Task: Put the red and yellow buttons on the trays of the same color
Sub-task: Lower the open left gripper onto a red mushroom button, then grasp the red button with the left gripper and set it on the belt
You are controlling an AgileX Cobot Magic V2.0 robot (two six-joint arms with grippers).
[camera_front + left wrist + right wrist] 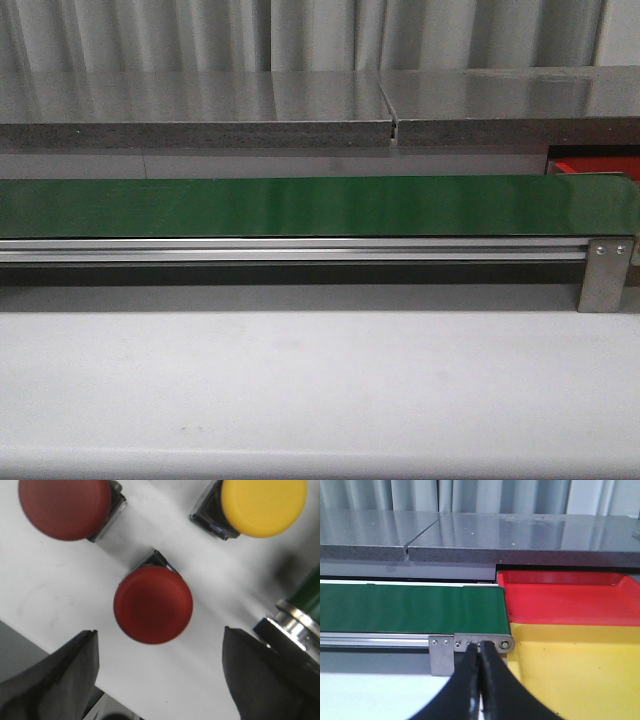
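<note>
The left gripper point(160, 680) hangs wide open and empty straddling a red button point(153, 611); beyond it sit another red button point(65, 505) and a yellow button point(265, 505). The right gripper point(480, 680) is closed, empty. Its camera shows the yellow tray point(580, 675), then the red tray point(570, 600), beside the green belt point(410, 610).

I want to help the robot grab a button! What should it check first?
1. Left gripper open: ok.
2. Red button lined up between the fingers: ok.
3. Other red button and yellow button apart from it: ok.
4. Red tray and yellow tray waiting at the belt end: ok.
5. Right gripper shut, holding nothing: ok.
6. Left arm's height above the button: cannot tell.
</note>
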